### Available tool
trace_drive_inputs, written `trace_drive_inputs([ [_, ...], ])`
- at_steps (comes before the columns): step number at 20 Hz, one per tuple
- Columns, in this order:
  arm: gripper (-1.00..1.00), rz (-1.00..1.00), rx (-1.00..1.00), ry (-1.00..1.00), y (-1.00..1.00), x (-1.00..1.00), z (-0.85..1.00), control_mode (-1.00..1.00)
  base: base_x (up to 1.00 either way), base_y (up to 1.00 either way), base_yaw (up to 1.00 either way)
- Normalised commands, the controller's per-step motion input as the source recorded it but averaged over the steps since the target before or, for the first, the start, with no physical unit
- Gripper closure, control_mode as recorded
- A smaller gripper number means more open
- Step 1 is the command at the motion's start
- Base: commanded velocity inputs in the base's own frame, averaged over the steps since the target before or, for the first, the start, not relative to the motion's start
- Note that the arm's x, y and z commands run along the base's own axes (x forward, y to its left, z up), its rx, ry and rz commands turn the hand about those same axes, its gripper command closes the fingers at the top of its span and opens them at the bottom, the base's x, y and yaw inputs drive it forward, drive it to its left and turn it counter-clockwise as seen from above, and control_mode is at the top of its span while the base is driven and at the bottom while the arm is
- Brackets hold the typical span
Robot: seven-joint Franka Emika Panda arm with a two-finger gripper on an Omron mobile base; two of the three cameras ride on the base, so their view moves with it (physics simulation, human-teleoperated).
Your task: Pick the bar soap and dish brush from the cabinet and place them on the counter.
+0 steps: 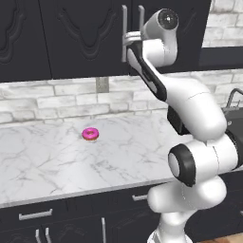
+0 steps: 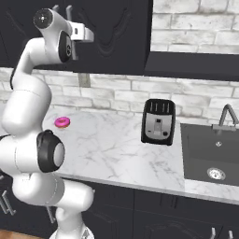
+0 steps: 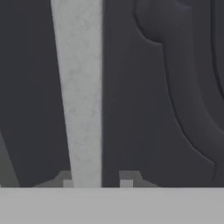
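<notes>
Hand [image 3: 97,181] closes around cabinet [image 1: 85,33] handle [image 3: 78,96].

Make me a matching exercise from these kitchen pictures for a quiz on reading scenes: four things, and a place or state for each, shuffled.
Things:
1. donut
2. toaster
3. gripper
4. cabinet

Places or states:
A. doors closed, above the counter
B. at a vertical silver door handle, a fingertip on either side
C. pink, lying alone on the marble
D. black, standing beside the sink

Pairs: 1-C, 2-D, 3-B, 4-A
</notes>
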Motion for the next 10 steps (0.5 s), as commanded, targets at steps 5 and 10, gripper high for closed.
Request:
trace_drive_inputs([
  [5, 1.0, 0.07, 0.0, 0.0, -0.71, -0.41, 0.0, -1.0, 0.0, 0.0, 0.0],
  [10, 1.0, 0.09, 0.02, 0.0, -0.79, -0.48, 0.0, -1.0, 0.0, 0.0, 0.0],
])
